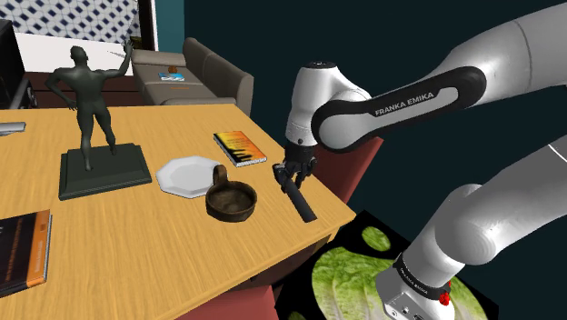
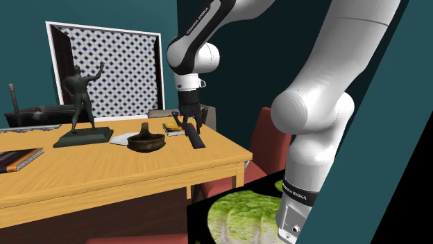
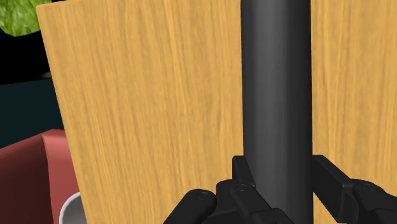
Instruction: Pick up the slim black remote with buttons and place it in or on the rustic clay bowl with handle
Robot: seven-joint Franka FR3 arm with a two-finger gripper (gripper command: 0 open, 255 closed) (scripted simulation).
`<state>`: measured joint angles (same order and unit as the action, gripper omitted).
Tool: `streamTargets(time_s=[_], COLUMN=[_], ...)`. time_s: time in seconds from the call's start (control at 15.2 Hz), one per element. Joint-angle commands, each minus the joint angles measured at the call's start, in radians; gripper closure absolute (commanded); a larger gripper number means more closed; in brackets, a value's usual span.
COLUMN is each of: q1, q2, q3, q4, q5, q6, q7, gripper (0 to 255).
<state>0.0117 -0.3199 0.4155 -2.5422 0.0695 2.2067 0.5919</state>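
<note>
Fingers (image 3: 242, 181) of my hand (image 1: 293, 178) press on the two long sides of the remote (image 3: 277, 89), pinching it near one end. It is a slim dark bar, and I can make out no detail on its face. From my grip it slants down and away over a corner of the table (image 1: 136, 259). I cannot tell whether its low end touches the wood. Yellow-brown grain runs under it. Past the table's edge by my hand I see a red chair (image 3: 28, 172) and, lower down, a mat printed with green leaves (image 1: 350, 273).

Nearest my hand on the table is the bowl (image 1: 230, 204). It is dark brown and round, and it stands upright just beside the remote without touching it. Its handle is on the side away from me. Right behind that handle lies a white plate (image 1: 182, 177), flat on the wood. A book with an orange and black cover (image 1: 240, 148) lies flat a little beyond my hand, near the table's edge.

Farther off stands a dark statue of a man (image 1: 91, 100) with one arm raised, on a square base. Well apart from my hand, a second book (image 1: 23, 250) lies at the table's far end. Beyond the table are a brown sofa (image 1: 213, 73) and a white lattice panel (image 1: 77, 18).
</note>
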Motion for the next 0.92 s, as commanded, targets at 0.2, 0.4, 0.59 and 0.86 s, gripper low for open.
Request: streamTargets(time_s=[0.2, 0.4, 0.59, 0.86], q1=[0.003, 0.005, 0.006, 0.006], q2=[-0.039, -0.059, -0.077, -0.097], q3=[-0.013, -0.020, -0.027, -0.035], q4=[0.041, 0.066, 0.093, 0.132], q5=[0.009, 0.012, 0.014, 0.015], q6=[-0.079, -0.124, -0.168, -0.226], q7=[-0.015, -0.021, -0.027, -0.033], gripper=[255, 255, 255, 255])
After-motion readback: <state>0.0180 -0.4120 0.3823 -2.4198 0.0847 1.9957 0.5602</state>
